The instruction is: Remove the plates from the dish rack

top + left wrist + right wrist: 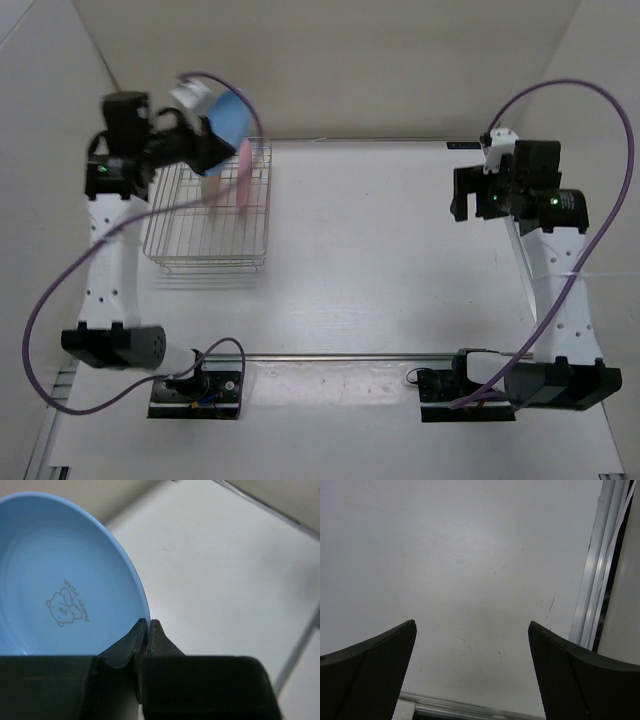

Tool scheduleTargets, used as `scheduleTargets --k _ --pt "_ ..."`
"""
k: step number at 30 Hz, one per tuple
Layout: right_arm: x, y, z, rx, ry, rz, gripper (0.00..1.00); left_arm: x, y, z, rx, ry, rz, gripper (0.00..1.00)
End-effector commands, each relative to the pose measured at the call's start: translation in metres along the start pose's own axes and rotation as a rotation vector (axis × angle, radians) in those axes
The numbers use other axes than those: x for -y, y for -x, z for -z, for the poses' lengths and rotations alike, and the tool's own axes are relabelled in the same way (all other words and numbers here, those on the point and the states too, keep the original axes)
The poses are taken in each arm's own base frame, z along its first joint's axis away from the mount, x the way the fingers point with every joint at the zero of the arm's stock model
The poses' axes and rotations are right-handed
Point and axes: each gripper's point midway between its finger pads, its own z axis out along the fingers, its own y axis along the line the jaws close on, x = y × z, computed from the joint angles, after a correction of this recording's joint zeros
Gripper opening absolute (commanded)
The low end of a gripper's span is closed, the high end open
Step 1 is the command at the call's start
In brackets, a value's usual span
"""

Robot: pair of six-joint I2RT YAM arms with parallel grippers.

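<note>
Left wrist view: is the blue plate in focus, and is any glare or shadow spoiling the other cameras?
Left wrist: blue plate sharp, its bear print legible, no glare; the dark fingers close to the lens look soft. Top external: even light, only a faint shadow by the rack. Right wrist: table evenly lit, no glare.

From high at the near side we look down on the whole desk, with the dish rack far left, everything small and distant. Our left wrist view sits just behind the left pincer, very close to the light blue plate, the desk beyond. Our right wrist view faces down past the right pincer at the desk and its rail. The overhead view shares the plate with the left wrist view and the desk surface with both.
</note>
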Motion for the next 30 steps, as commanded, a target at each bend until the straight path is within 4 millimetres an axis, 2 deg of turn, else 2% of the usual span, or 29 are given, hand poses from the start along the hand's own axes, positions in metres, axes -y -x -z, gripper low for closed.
scheduleTargets --k 1,2,3,4,5,7,9,10,11,13,14,16,17,20,21,23,24,26,27,29,30 --pt "-0.022 0.052 0.030 0.098 0.088 0.142 0.95 0.078 -0.017 -0.001 -0.096 0.021 -0.248 0.11" --pt "-0.026 0.055 0.034 0.095 0.106 0.158 0.93 0.112 -0.016 -0.004 -0.101 0.003 -0.310 0.11" --pt "-0.032 0.062 0.033 0.095 0.122 0.172 0.92 0.126 -0.014 -0.006 -0.107 -0.012 -0.321 0.11" --pt "-0.031 0.078 0.044 0.148 0.112 0.192 0.92 0.137 -0.024 -0.005 -0.168 -0.021 -0.320 0.11" --pt "-0.037 0.083 0.048 0.160 0.132 0.202 0.92 0.149 -0.019 -0.006 -0.166 -0.053 -0.323 0.11" --pt "-0.040 0.100 0.054 0.199 0.142 0.215 0.92 0.156 -0.025 -0.007 -0.187 -0.096 -0.293 0.11" --pt "-0.045 0.105 0.056 0.209 0.166 0.218 0.90 0.163 -0.031 -0.014 -0.225 -0.141 -0.291 0.11" --pt "-0.050 0.105 0.055 0.205 0.199 0.219 0.90 0.166 -0.036 -0.016 -0.257 -0.149 -0.305 0.11" --pt "-0.055 0.105 0.056 0.207 0.218 0.225 0.90 0.186 -0.047 -0.021 -0.318 -0.206 -0.335 0.11" --pt "-0.059 0.102 0.053 0.198 0.243 0.224 0.90 0.194 -0.054 -0.023 -0.349 -0.205 -0.397 0.11" --pt "-0.062 0.099 0.051 0.189 0.252 0.228 0.90 0.212 -0.064 -0.026 -0.374 -0.250 -0.455 0.11" --pt "-0.066 0.090 0.045 0.148 0.276 0.251 0.90 0.215 -0.072 -0.032 -0.413 -0.215 -0.543 0.11" --pt "-0.065 0.086 0.041 0.134 0.278 0.261 0.90 0.229 -0.085 -0.037 -0.456 -0.260 -0.613 0.11" --pt "-0.068 0.078 0.034 0.096 0.274 0.269 0.90 0.225 -0.109 -0.048 -0.573 -0.215 -0.786 0.11" --pt "-0.066 0.078 0.029 0.084 0.264 0.267 0.90 0.240 -0.116 -0.051 -0.584 -0.249 -0.845 0.11" --pt "-0.074 0.076 0.025 0.072 0.285 0.282 0.90 0.250 -0.122 -0.056 -0.603 -0.258 -0.922 0.11" --pt "-0.078 0.073 0.020 0.047 0.298 0.285 0.89 0.267 -0.125 -0.063 -0.598 -0.294 -0.975 0.11" --pt "-0.090 0.070 0.011 0.019 0.331 0.307 0.89 0.276 -0.127 -0.068 -0.605 -0.293 -1.042 0.11" --pt "-0.099 0.068 0.008 0.007 0.345 0.327 0.88 0.290 -0.131 -0.072 -0.598 -0.314 -1.081 0.11" --pt "-0.108 0.066 -0.001 -0.017 0.357 0.348 0.86 0.302 -0.128 -0.076 -0.578 -0.319 -1.119 0.11" --pt "-0.120 0.063 -0.007 -0.038 0.384 0.370 0.83 0.315 -0.124 -0.079 -0.554 -0.337 -1.131 0.11"
